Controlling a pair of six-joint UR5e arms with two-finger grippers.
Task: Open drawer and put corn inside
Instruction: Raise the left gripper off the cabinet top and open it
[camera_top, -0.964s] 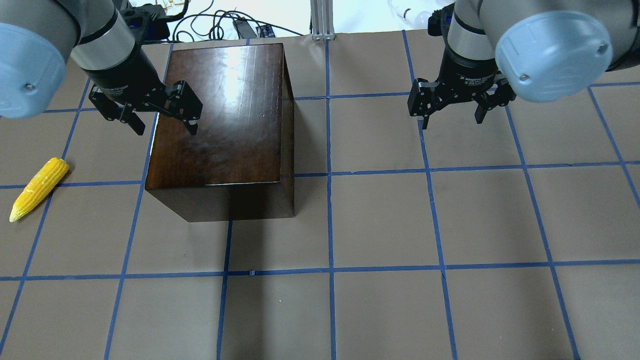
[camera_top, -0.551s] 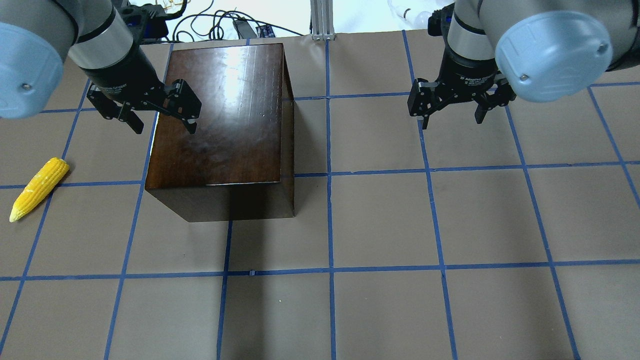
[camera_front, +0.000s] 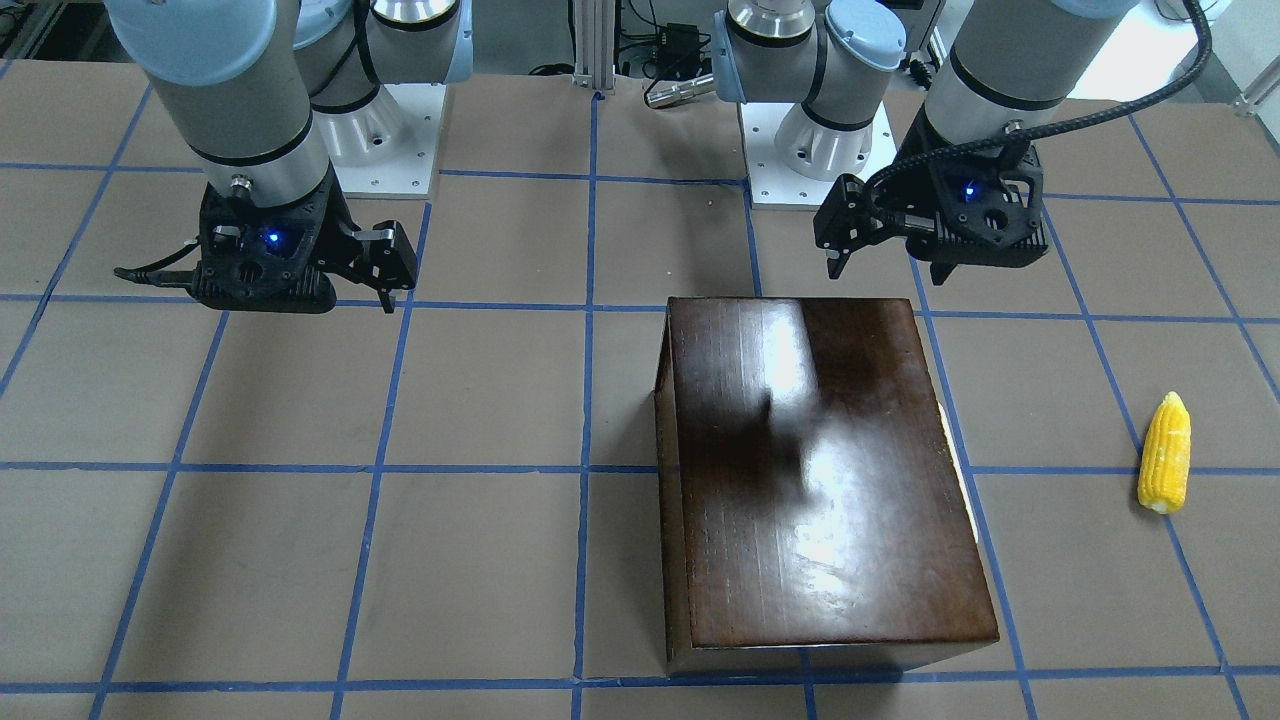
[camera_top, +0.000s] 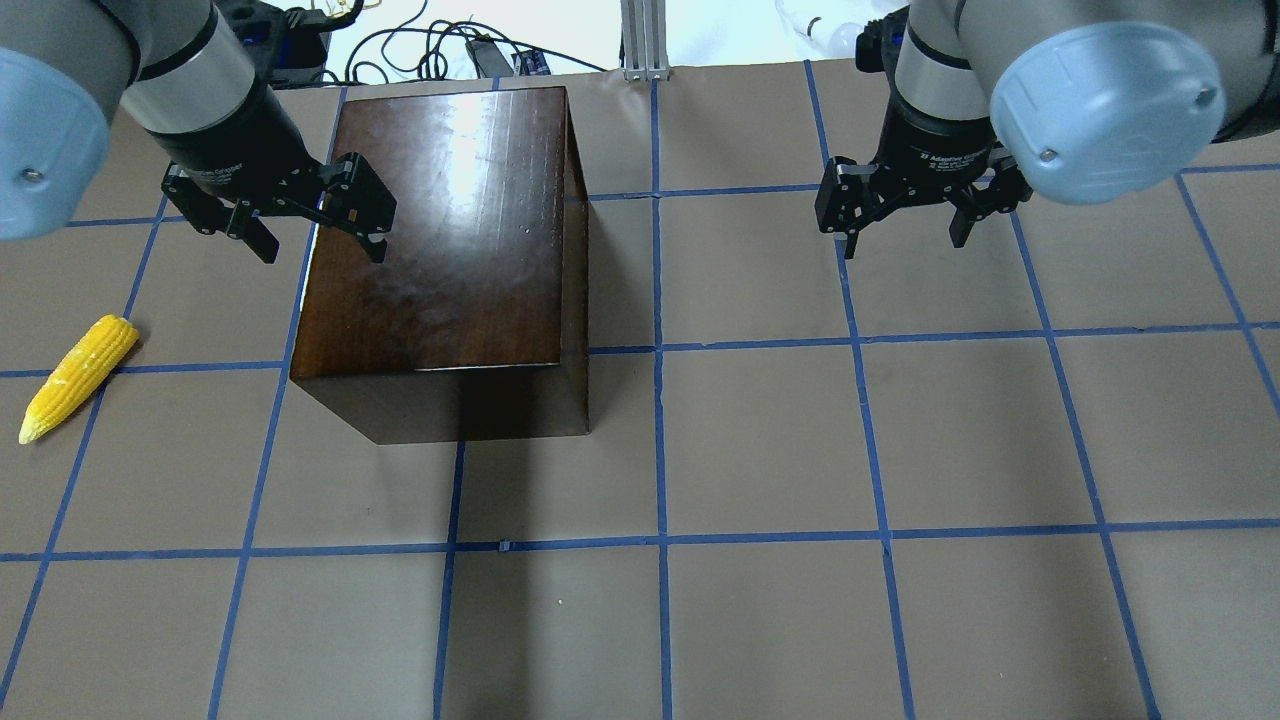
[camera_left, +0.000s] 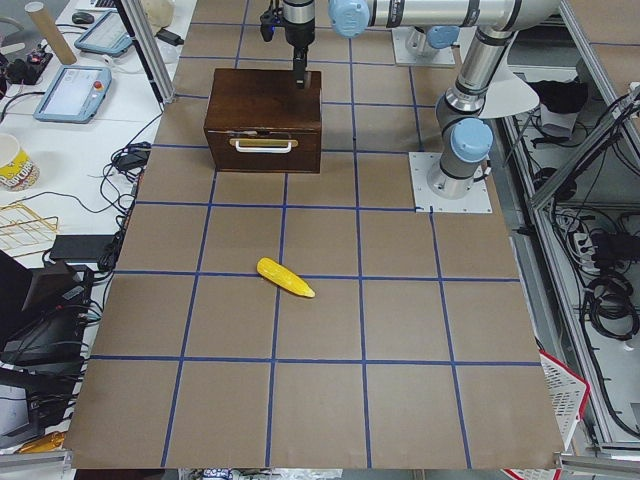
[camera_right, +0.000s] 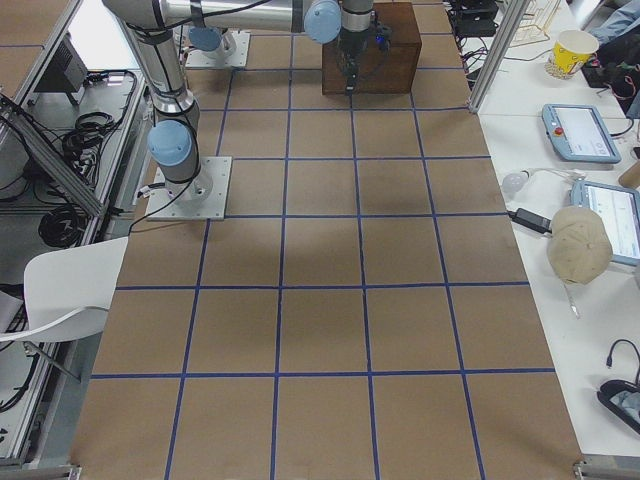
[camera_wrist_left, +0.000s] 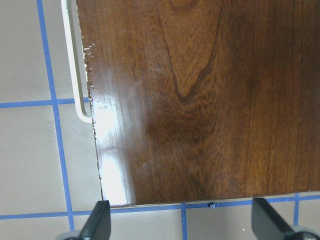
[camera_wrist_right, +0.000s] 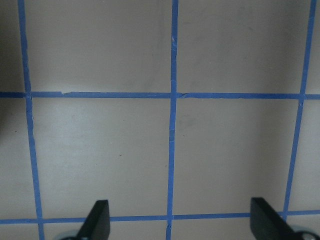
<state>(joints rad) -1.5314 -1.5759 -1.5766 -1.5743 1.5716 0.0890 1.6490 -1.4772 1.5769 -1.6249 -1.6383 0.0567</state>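
Nearest, we found the corn (camera_top: 78, 377) lying on the desk (camera_top: 760, 450), well apart from the closed drawer (camera_left: 305, 146). Beyond, our left tool (camera_top: 320, 248) hovered wide open and empty above the box (camera_top: 440, 230) edge over the pull (camera_wrist_left: 75, 75), likely to reach it; the right tool (camera_top: 903, 240) hung open, empty.

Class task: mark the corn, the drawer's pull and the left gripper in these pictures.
corn (camera_top: 78, 378): overhead exterior view, middle of the cob.
drawer's pull (camera_wrist_left: 71, 60): left wrist view, on its pale bar.
left gripper (camera_top: 322, 253): overhead exterior view, midway between its fingertips.
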